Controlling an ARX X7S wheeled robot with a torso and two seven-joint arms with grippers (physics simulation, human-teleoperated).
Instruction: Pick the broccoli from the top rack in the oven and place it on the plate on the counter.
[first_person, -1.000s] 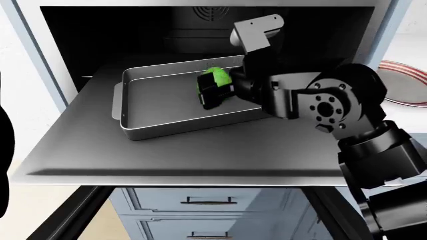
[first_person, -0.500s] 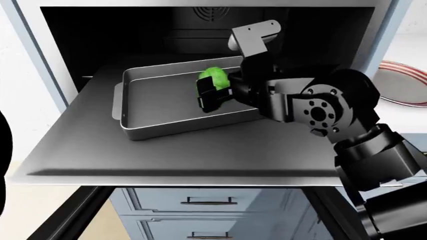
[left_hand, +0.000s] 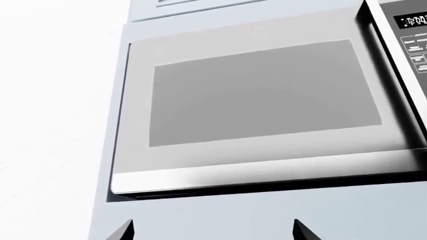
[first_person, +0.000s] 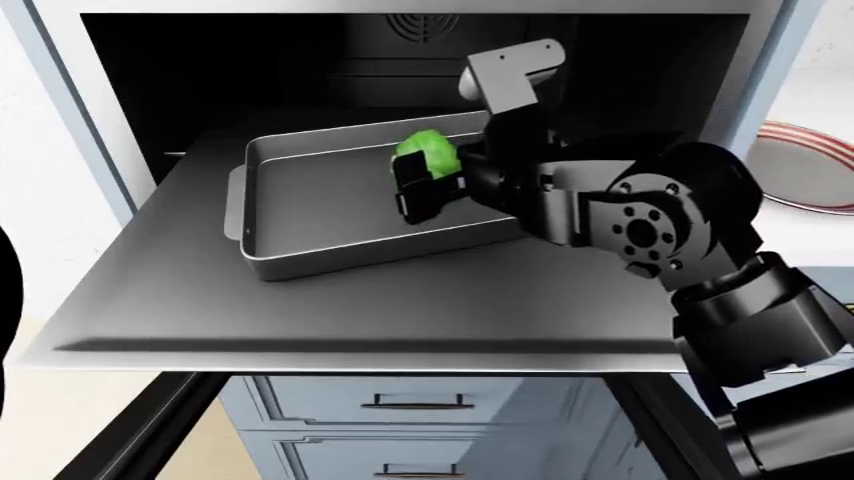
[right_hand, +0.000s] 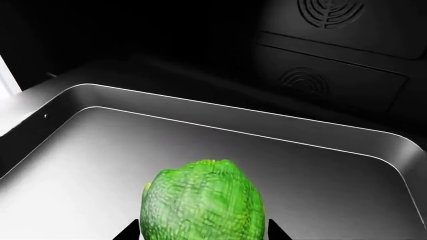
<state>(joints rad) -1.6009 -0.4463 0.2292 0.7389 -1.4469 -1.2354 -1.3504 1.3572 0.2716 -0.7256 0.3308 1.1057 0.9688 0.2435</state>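
Broccoli (first_person: 430, 152) sits between the fingers of the right gripper (first_person: 424, 188), inside the baking tray (first_person: 320, 215), toward its far right part. In the right wrist view the broccoli (right_hand: 203, 202) fills the gap between both black fingertips (right_hand: 127, 233), one on each side and right against it, so the right gripper is pinching the broccoli. Whether it is lifted off the tray floor cannot be told.

Tray rests on the top rack (first_person: 174, 290), pulled out of the oven (first_person: 227, 60); fan vent visible on the far wall. Plate (first_person: 807, 165) lies on the counter (first_person: 821, 95) at right, well apart from the gripper, partly cut off by the oven frame.

Left gripper (left_hand: 210, 231): only two dark fingertips show, apart from each other with nothing between, so spread; it faces a microwave (left_hand: 260, 110).

Counts: one broccoli, one tray, one rack, one plate, two drawers with handles (first_person: 416, 402) below the oven.

Versus half a second ago: broccoli and gripper in nearly the same spot, the arm's round joint slightly shifted right; tray and plate unmoved.
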